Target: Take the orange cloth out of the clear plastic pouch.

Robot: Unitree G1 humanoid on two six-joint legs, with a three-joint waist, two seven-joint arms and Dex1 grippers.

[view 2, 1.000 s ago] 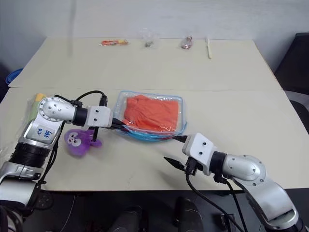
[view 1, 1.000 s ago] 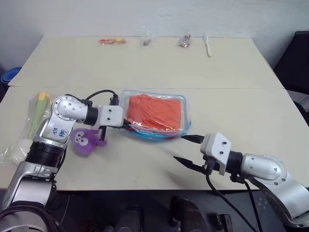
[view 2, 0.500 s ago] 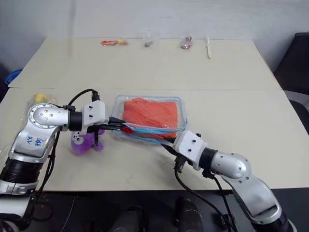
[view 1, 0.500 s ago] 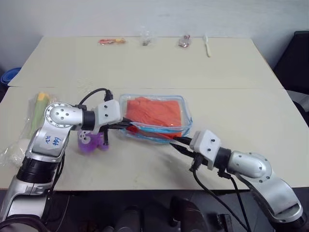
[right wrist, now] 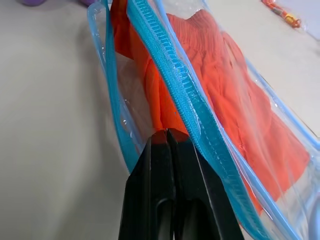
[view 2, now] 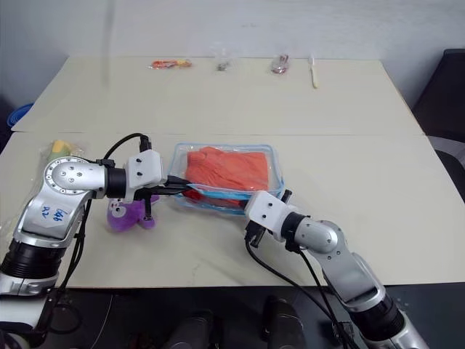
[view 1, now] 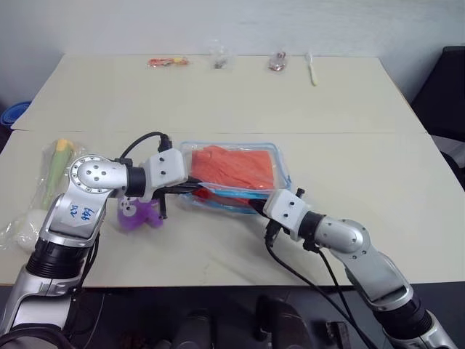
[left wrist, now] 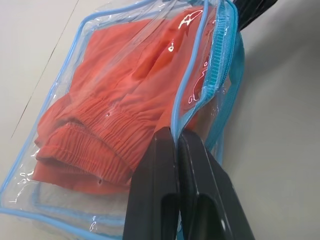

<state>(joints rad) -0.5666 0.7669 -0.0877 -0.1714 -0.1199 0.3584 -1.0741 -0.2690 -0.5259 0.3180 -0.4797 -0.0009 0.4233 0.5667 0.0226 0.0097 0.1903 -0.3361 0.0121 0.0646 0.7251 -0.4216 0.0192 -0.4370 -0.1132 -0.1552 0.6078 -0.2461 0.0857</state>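
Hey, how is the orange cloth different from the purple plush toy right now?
The orange cloth is inside the clear plastic pouch; the purple plush toy lies bare on the table. The orange cloth is a broad, flat, folded piece, while the purple plush toy is smaller and rounded. The orange cloth sits between both hands at the pouch's near edge; the purple plush toy lies under the left arm, with neither hand on it. Both look soft.

Cloth (view 1: 236, 166) inside pouch (view 1: 282, 156), mid-table (view 1: 218, 102); plush toy (view 1: 138, 214) left of pouch.
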